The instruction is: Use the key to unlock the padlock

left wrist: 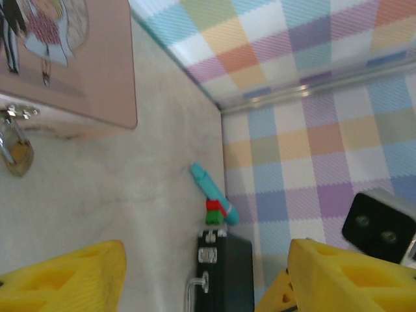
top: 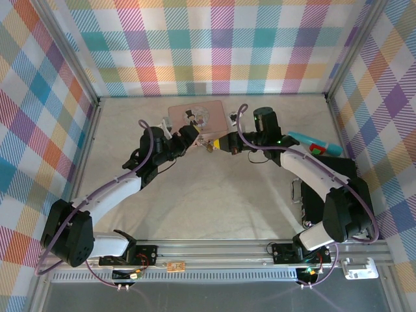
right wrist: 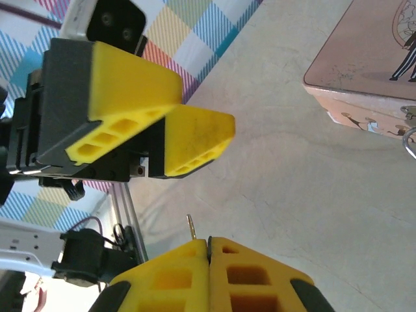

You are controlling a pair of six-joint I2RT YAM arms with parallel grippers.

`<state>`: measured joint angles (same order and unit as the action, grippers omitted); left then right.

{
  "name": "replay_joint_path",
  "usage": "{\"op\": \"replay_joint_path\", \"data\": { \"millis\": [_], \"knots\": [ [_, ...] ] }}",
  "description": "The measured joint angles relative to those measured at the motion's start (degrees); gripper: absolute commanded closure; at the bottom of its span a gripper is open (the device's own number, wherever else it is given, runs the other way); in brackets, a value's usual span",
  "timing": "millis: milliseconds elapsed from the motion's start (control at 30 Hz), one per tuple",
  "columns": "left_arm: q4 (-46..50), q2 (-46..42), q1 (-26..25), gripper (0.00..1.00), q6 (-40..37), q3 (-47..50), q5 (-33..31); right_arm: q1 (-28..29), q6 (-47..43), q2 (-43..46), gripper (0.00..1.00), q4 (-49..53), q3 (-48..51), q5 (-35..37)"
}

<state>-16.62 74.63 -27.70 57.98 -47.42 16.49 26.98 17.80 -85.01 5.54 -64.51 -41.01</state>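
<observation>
Right fingers (right wrist: 170,274) pinching key (right wrist: 190,225), left fingers (left wrist: 65,279) apart, padlock (left wrist: 19,157) hanging at pink tin (left wrist: 84,71)

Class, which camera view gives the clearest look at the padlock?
The left wrist view: the padlock hangs from the clasp of the pink tin, brass body and silver shackle clear. The right wrist view catches a sliver of shackle at its edge; in the top view it is small but can be made out.

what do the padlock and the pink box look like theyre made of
Padlock: likely brass, dull gold body; its shackle looks like shiny silver steel.
Pink box: probably thin painted metal, smooth matt lid with a printed cartoon figure, though card cannot be ruled out.
</observation>
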Motion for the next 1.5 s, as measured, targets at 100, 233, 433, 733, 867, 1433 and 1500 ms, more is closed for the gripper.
{"op": "replay_joint_path", "data": {
  "millis": [100,233,433,733,867,1433,1500],
  "knots": [
    [-0.09,0.98,-0.07,0.37,-1.55,-0.52,4.13,-0.2,-2.97,-0.72,1.0,4.02,-2.54,-0.55],
    [-1.57,2.12,-0.39,0.41,-3.43,-0.98,8.5,-0.55,-4.57,-2.47,1.0,6.23,-4.74,-2.38],
    [-4.37,3.78,-1.14,0.43,-4.44,-1.22,12.28,-1.31,-4.59,-3.96,1.0,6.78,-4.92,-4.9],
    [-6.51,6.43,-2.36,0.64,-5.2,-3.23,14.58,-2.01,-1.95,-4.33,1.0,5.22,-4.9,-7.98],
    [-7.52,6.69,-2.67,0.8,-5.29,-3.45,14.95,-2.23,-1.16,-4.33,1.0,4.17,-4.61,-8.7],
    [-7.26,6.64,-2.97,1.0,-6.71,-3.58,11.1,-4.76,8.13,-0.11,0.55,-2.23,2.51,-6.08],
    [-7.19,6.64,-2.97,1.0,-7.32,-4.04,9.9,-5.27,11.02,2.69,0.52,-4.59,5.46,-4.48]
  ]
}}
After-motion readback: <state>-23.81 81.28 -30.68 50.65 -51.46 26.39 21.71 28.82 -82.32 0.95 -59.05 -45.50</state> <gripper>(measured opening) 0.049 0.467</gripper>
